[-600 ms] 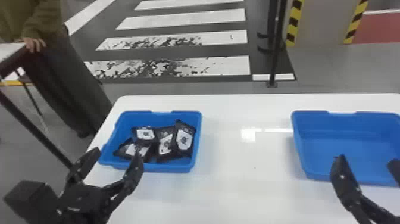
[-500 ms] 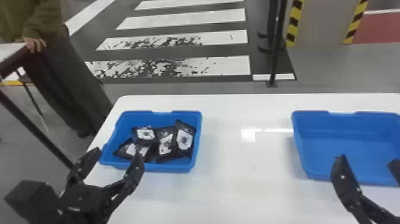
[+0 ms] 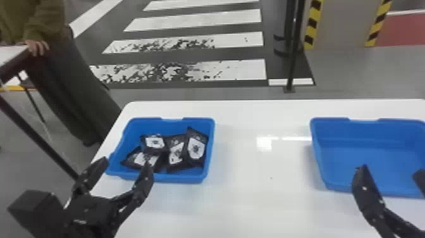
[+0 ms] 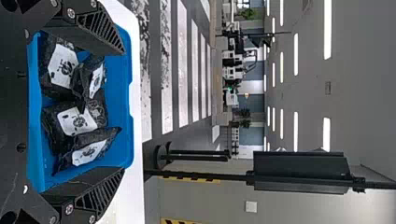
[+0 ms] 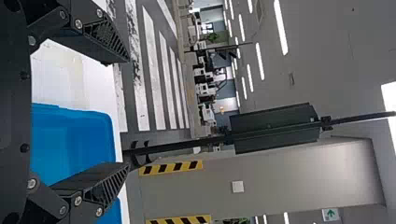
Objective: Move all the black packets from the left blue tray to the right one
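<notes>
So in the head view there's a glossy white rectangular table (image 3: 253,205) with two blue plastic trays on it, well apart. The left blue tray (image 3: 164,176) has four black packets (image 3: 196,148) with white labels piled up in it, with one lying partly over another on the left side and the right-hand pair overlapping and tilted. The right blue tray (image 3: 363,152) is over on the other side, pretty much in line with it. The robot's left gripper (image 3: 126,164), black with two flat fingers, is at the near left part of the left tray, jaws wide apart with nothing between them. Its matching right gripper (image 3: 390,171) is at the near side of the right tray, also spread wide and holding nothing. Over in the left wrist view, the left gripper (image 4: 123,111) has its jaws well apart, and you get all four packets bunched together in that blue tray, labels showing. Right wrist view: the right gripper (image 5: 127,113) has a big gap between its jaws too, nothing in its grip, and part of the right tray shows there, along with white stripes (image 5: 147,70) painted on the dark floor past the table.
</notes>
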Action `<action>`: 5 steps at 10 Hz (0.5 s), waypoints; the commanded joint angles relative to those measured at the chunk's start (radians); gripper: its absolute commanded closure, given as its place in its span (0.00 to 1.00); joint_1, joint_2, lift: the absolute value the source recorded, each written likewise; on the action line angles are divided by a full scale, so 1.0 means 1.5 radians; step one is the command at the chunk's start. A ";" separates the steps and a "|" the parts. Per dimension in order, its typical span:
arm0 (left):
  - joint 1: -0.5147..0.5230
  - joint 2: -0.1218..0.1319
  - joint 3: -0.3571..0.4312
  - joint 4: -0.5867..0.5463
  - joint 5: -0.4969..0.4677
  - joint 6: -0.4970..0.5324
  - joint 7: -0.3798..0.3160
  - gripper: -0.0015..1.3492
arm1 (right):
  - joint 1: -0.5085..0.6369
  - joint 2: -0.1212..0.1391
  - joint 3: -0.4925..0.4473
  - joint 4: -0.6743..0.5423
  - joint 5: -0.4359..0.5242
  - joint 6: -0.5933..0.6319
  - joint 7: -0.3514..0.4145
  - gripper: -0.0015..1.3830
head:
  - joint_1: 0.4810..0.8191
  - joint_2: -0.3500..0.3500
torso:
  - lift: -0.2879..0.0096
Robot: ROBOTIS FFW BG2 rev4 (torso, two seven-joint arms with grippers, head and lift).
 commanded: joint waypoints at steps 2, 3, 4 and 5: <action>-0.004 -0.003 0.000 -0.001 -0.001 0.009 -0.002 0.12 | 0.000 0.000 0.000 0.002 -0.004 0.000 0.000 0.18 | 0.63 0.76 | 0.50; -0.007 -0.003 0.001 0.001 -0.001 0.020 -0.003 0.12 | 0.000 0.000 0.000 0.003 -0.009 0.000 0.000 0.18 | 0.63 0.76 | 0.50; -0.016 -0.003 0.001 0.004 -0.001 0.030 -0.003 0.12 | 0.000 0.000 0.000 0.003 -0.013 0.000 0.000 0.18 | 0.63 0.76 | 0.50; -0.030 0.001 0.001 0.011 0.000 0.046 -0.008 0.12 | 0.002 0.000 0.000 0.003 -0.014 0.000 0.000 0.18 | 0.63 0.76 | 0.50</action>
